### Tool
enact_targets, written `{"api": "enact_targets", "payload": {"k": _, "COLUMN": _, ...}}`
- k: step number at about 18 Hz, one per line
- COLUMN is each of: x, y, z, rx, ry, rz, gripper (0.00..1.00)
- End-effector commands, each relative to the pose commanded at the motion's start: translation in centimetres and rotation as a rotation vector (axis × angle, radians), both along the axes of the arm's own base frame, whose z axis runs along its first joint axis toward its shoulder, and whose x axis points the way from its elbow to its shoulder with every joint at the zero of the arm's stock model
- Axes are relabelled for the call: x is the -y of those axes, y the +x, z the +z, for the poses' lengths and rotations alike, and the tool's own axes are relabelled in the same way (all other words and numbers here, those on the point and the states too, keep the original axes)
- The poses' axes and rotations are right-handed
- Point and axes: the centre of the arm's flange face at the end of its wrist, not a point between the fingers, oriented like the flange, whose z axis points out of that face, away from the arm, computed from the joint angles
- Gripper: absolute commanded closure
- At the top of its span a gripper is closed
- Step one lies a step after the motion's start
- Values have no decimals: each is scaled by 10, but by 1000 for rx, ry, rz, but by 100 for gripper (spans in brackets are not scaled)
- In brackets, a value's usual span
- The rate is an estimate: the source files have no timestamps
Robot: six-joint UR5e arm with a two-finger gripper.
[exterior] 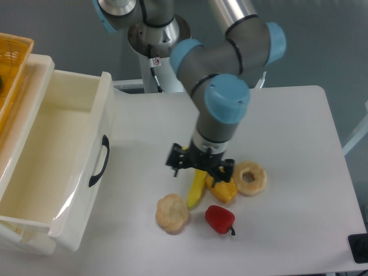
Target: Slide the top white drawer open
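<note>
The top white drawer [43, 155] stands pulled far out from the cabinet at the left, and its deep glossy box is empty inside. Its curved black handle [99, 161] faces right, toward the table. My gripper [202, 174] points straight down over the middle of the table, well to the right of the handle and apart from it. It hangs high over a yellow banana [196, 191] and a yellow pepper [223, 191]. Its fingers are in view below the wrist, and they are wide open.
An orange-yellow woven basket [10, 69] sits on top of the cabinet at the far left. A ring-shaped pastry [250, 179], a red pepper [219, 219] and a pale lumpy toy food [172, 214] lie near the gripper. A black object [359, 248] sits at the table's front right corner.
</note>
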Motion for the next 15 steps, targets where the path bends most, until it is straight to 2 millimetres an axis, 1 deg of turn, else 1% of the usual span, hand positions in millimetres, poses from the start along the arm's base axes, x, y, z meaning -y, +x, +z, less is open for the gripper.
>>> {"api": "enact_targets", "payload": {"k": 2, "x": 5, "y": -6, "z": -5, "rx": -32, "ry": -12, "rz": -128, "gripper": 0}}
{"api": "enact_targets", "payload": {"k": 4, "x": 16, "y": -17, "z": -13, "rx": -61, "ry": -41, "rz": -255, "gripper": 0}}
{"api": "enact_targets", "payload": {"k": 5, "x": 18, "y": -18, "z": -16, "rx": -68, "ry": -46, "rz": -303, "gripper": 0}}
{"api": "enact_targets", "payload": {"k": 8, "x": 29, "y": -33, "z": -21, "rx": -76, "ry": -44, "rz": -373, "gripper": 0}}
{"api": "enact_targets", "payload": {"k": 10, "x": 35, "y": -40, "z": -29, "rx": -79, "ry": -45, "rz": -447, "gripper": 0}}
{"api": "enact_targets", "payload": {"k": 12, "x": 37, "y": -42, "z": -33, "rx": -79, "ry": -45, "rz": -499, "gripper": 0}}
{"api": "enact_targets", "payload": {"k": 15, "x": 43, "y": -45, "z": -34, "rx": -82, "ry": -60, "rz": -506, "gripper": 0}}
